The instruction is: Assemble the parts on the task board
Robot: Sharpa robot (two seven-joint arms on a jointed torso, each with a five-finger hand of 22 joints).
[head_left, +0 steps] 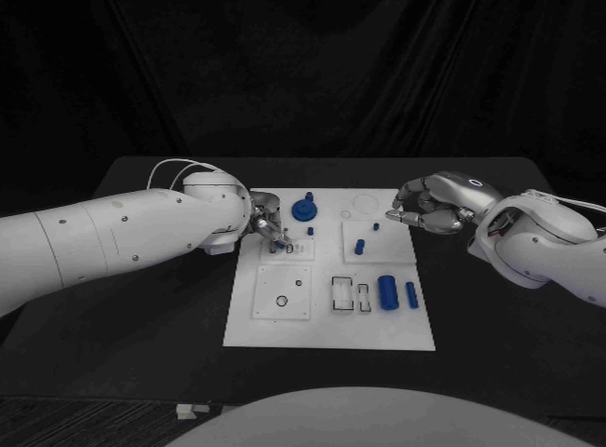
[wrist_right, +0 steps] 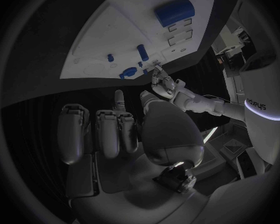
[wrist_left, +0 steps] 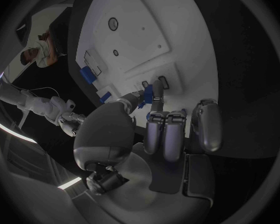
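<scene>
Left hand (head_left: 266, 226) is pinching a small blue part (wrist_left: 148, 92) over the task board (head_left: 327, 337) nr its left edge, w/ seating likely next, while right hand (head_left: 435, 206) is hovering, fingers curled in on nothing, off the right edge.

The setting is a robotics test lab, not a home or shop. A black desk (head_left: 141, 307) stands before black curtains (head_left: 303, 74) that close off the whole background, and a white task board (head_left: 329, 326) with recessed fixtures and small blue parts (head_left: 387, 292) lies at the desk's centre. Two white robot arms (head_left: 101, 237) with cabling at the wrists reach in over the desk, each ending in a silver robot hand (head_left: 435, 207).
</scene>
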